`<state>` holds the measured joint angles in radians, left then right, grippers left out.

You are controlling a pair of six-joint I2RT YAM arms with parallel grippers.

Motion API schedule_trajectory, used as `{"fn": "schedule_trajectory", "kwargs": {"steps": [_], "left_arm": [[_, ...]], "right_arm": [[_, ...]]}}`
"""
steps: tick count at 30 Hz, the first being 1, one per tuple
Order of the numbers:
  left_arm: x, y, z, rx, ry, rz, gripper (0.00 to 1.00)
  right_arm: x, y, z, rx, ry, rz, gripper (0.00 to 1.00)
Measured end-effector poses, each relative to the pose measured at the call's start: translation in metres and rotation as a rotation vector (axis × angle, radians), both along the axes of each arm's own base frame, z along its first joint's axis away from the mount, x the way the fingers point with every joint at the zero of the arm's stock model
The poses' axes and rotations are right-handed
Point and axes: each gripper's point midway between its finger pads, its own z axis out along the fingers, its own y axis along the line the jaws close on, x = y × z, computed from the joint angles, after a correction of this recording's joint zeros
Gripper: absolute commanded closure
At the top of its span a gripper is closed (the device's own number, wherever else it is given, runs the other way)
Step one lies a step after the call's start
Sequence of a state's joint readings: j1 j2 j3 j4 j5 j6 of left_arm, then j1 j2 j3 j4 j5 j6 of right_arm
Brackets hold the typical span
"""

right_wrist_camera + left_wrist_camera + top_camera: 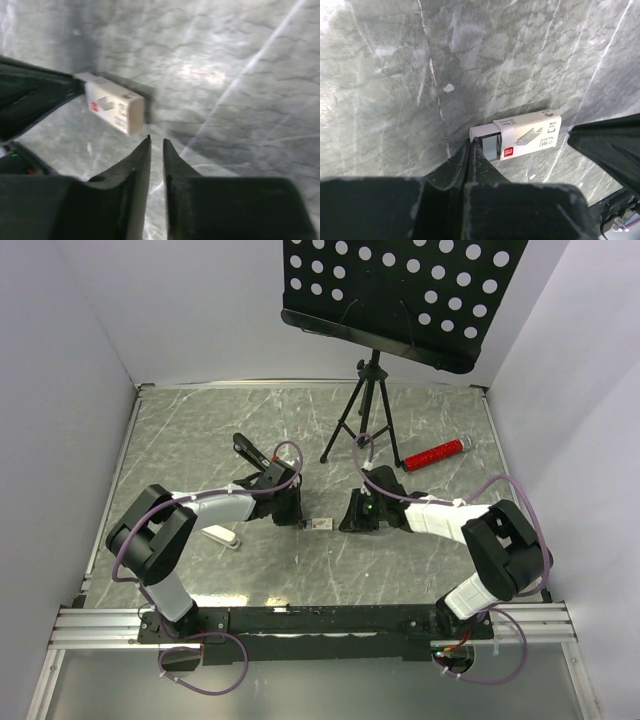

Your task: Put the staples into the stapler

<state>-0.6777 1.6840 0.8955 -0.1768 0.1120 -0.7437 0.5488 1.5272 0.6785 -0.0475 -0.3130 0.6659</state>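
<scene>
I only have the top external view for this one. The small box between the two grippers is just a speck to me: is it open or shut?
Observer: Open. In the left wrist view the box has its inner tray partly out of the sleeve, with a grey strip, the staples, lying in it.
Operator: Is the left gripper holding them?
Observer: The left gripper has its fingers pressed together, tips at the tray's open end. Nothing shows between them.
Operator: And the right gripper?
Observer: In the right wrist view the right gripper shows a narrow gap between its fingers, and the box lies beyond the tips, not between them.
</scene>
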Motion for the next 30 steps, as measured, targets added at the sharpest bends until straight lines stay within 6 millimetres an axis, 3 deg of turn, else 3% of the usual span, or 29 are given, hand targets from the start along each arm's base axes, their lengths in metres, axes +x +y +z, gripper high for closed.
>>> {"fn": "schedule_trajectory", "kwargs": {"steps": [3, 9, 15, 22, 30], "left_arm": [[0.002, 0.001, 0.002, 0.012, -0.002, 0.004, 0.99], [0.007, 0.0, 0.007, 0.029, -0.021, 0.001, 0.99], [0.005, -0.001, 0.003, 0.042, -0.012, -0.013, 0.99], [0.004, -0.001, 0.0, 0.049, -0.004, -0.015, 0.99], [0.004, -0.001, 0.0, 0.05, -0.004, -0.014, 0.99]], "right_arm": [[0.001, 0.006, 0.006, 0.045, -0.02, 0.0, 0.57], [0.006, 0.017, 0.016, 0.124, -0.045, 0.003, 0.57], [0.012, 0.029, 0.018, 0.185, -0.044, -0.001, 0.57], [0.012, 0.027, 0.008, 0.171, -0.016, -0.023, 0.59], [0.012, 0.029, 0.003, 0.18, -0.008, -0.023, 0.7]]}}
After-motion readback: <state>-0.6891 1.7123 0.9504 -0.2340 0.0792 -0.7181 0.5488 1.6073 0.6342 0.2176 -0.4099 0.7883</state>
